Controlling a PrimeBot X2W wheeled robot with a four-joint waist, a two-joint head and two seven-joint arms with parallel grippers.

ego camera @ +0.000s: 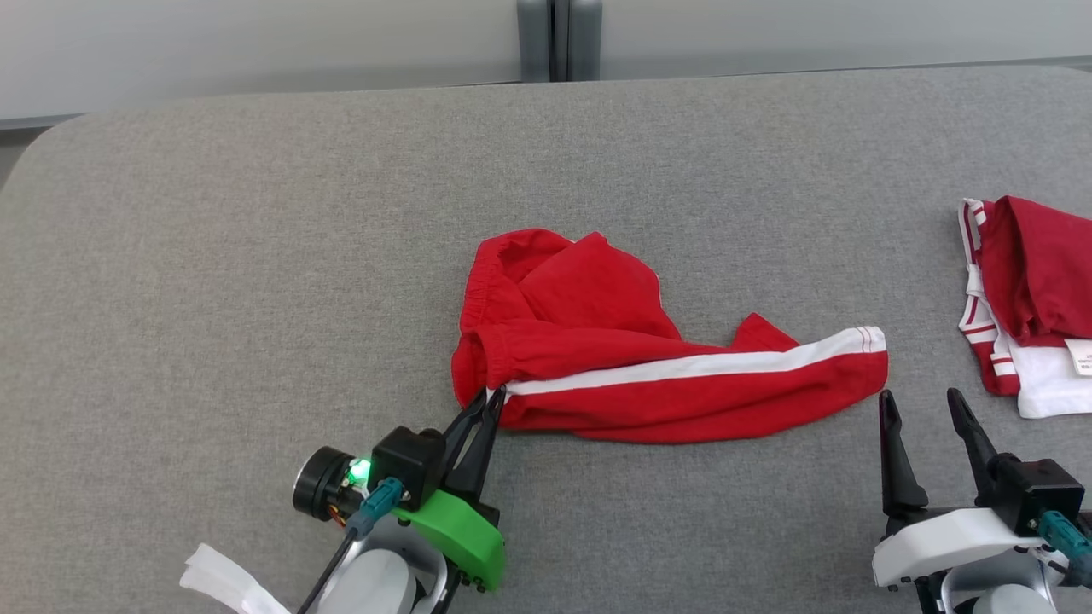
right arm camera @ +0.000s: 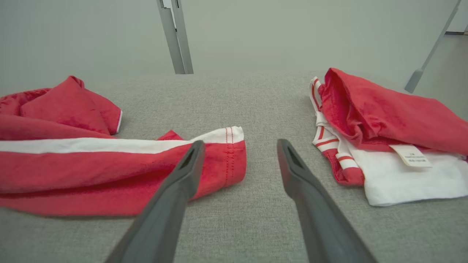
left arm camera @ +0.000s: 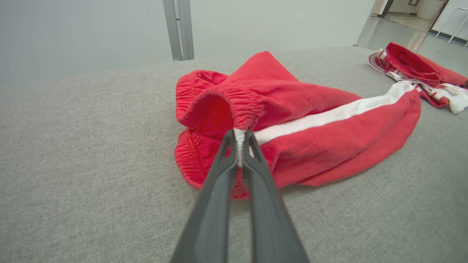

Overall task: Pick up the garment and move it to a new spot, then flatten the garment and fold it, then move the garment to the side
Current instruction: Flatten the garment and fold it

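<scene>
Left pincer [left arm camera: 239, 136] clamps the waistband edge of the red garment [left arm camera: 321, 146].

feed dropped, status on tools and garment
Left tool shut on crumpled red fabric garment with white stripe, at waistband. Right tool open beside cuff. Folded red-and-white garment rightward, apart.

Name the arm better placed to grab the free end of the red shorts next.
Right. The right gripper stands open just beside the leg hem of the red shorts, while the left gripper is shut on the waistband end.
</scene>
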